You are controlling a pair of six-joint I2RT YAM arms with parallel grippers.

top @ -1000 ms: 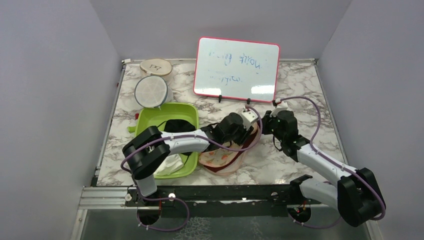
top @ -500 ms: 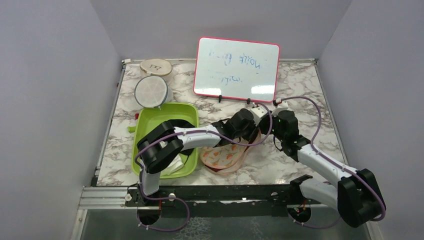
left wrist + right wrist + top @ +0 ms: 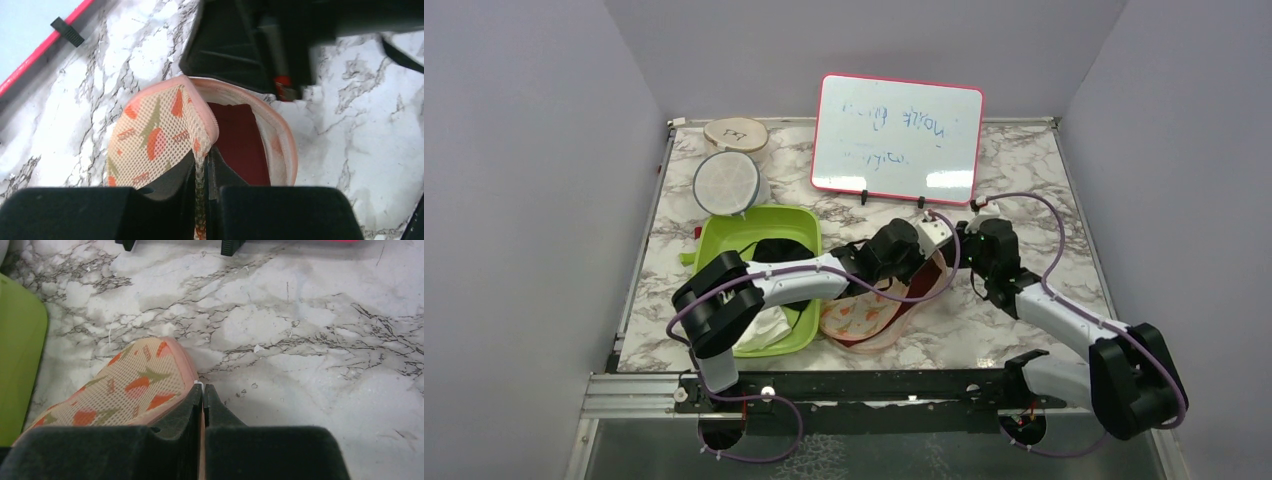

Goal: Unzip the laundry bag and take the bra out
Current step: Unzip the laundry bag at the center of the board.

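The laundry bag (image 3: 869, 318) lies on the marble table, peach mesh with orange and green leaf prints. Its far end is unzipped. The top flap (image 3: 150, 135) is folded up, and the maroon bra (image 3: 240, 142) shows inside the pink rim. My left gripper (image 3: 202, 155) is shut on the edge of that mesh flap; from above it (image 3: 921, 262) sits over the bag's far end. My right gripper (image 3: 202, 389) is shut on the bag's rim (image 3: 135, 385), with a strip of peach edge between its fingers. From above it (image 3: 952, 262) is just right of the left one.
A green tub (image 3: 724, 240) left of the bag holds a black garment (image 3: 774, 250) and a white cloth (image 3: 764, 325). Behind it are a round white mesh disc (image 3: 726, 183) and a second disc (image 3: 736, 133). A whiteboard (image 3: 896, 138) stands at the back.
My left gripper has closed on the mesh flap. The right gripper has kept its hold and place.
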